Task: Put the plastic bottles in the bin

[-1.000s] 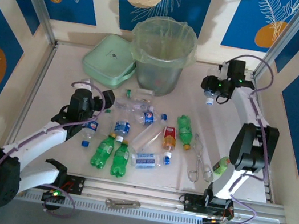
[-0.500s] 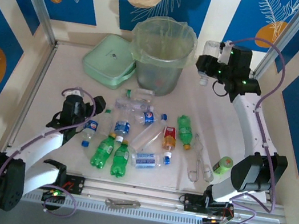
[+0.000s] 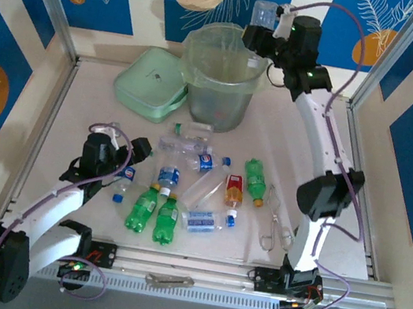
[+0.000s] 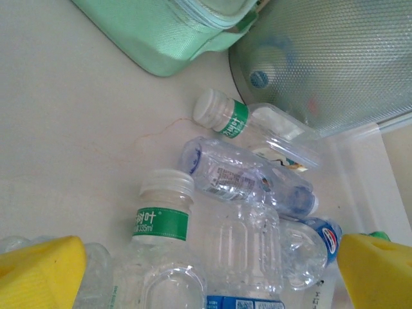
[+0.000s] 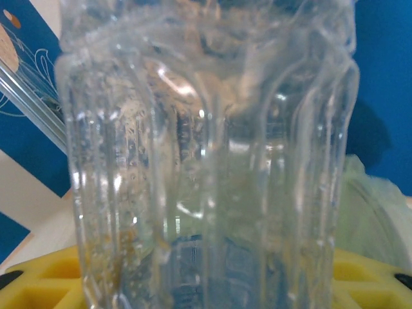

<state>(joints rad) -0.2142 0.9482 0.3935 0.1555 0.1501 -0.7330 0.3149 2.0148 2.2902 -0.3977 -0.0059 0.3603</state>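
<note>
**Right gripper (image 3: 261, 34), raised at the far side of the table.** A clear plastic bottle (image 5: 206, 161) is being grasped between the yellow pads (image 5: 38, 283), with the jaws clamped on its ribbed body. The bottle is being held upside down, above the far right part of the rim of the bin (image 3: 217, 96). Release has not yet been made.

**Left gripper (image 3: 127, 160), low over the left of the table.** Nothing is being held. The jaws are being kept wide apart and aimed at a cluster of clear bottles, where a white-capped bottle with a green band (image 4: 161, 222) is lying nearest.

**Progress.** The task is judged to be at an early stage. One bottle is being delivered. Faint shapes, among them a blue cap, are being seen through the translucent bin wall and may be bottles already dropped; this cannot be confirmed. About eleven bottles are lying on the table in front of the bin: several clear ones (image 3: 183, 148), three green ones with yellow caps (image 3: 143, 207) and one orange bottle (image 3: 234, 190).

**Surroundings and obstructions.** A pale-green zipped case is resting just beside the bin on its left. Metal tongs (image 3: 278, 227) are lying near the rightmost green bottle. The clear bottles are lying packed and touching, so a single grasp is likely to be crowded by neighbours.
</note>
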